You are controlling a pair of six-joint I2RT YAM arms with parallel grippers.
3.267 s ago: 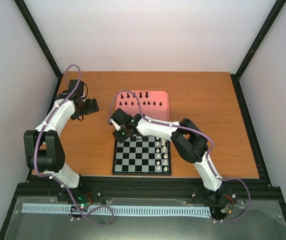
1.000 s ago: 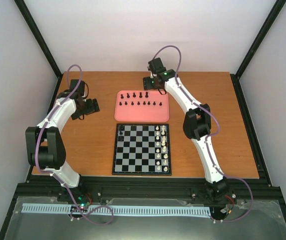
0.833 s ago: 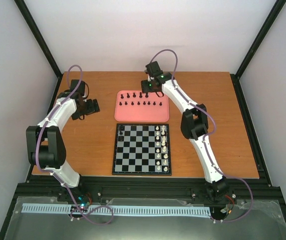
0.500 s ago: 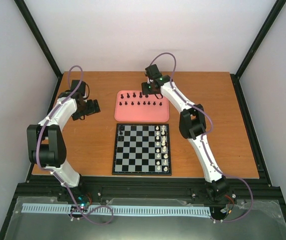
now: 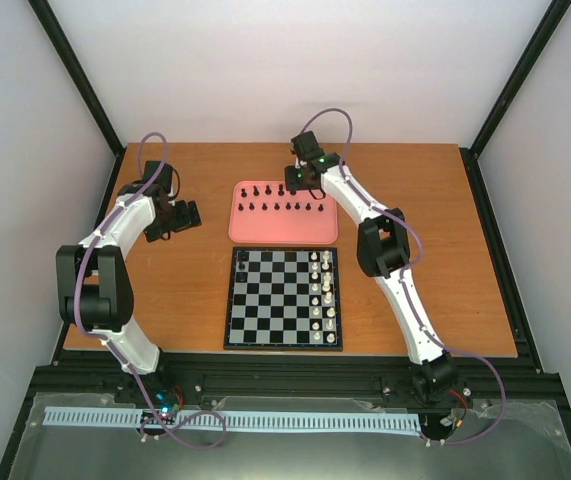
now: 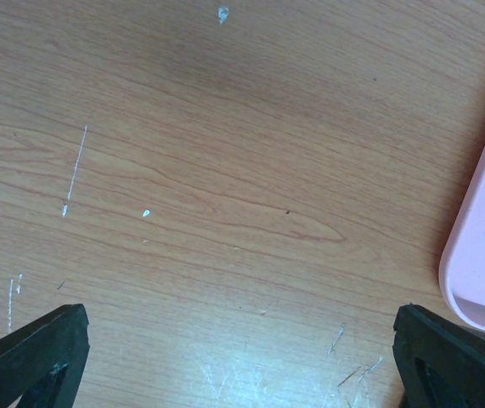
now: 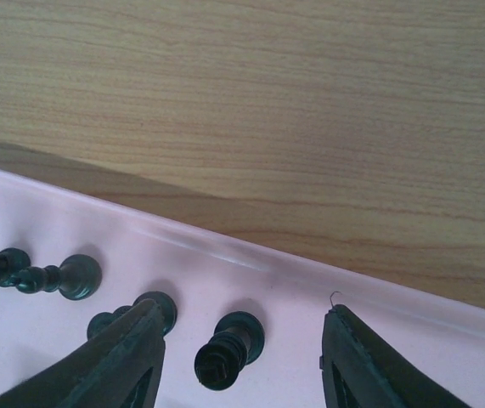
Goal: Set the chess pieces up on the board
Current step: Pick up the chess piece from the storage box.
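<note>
black chess pieces point(image 5: 279, 206) stand on the pink tray point(image 5: 283, 232), beyond the board point(image 5: 283, 298). my right tool point(image 5: 296, 182) hangs open over one far-row piece point(image 7: 228, 348); i should centre it, sink lower, then close gently near its base.

No readable text, label or number anywhere (all views checked).

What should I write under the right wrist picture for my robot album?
Open right gripper frames a small black chess piece on the pink plastic tray.

Scratched wood-grain table point(image 6: 225, 170), glossy pink tray point(image 7: 250, 280)
</note>
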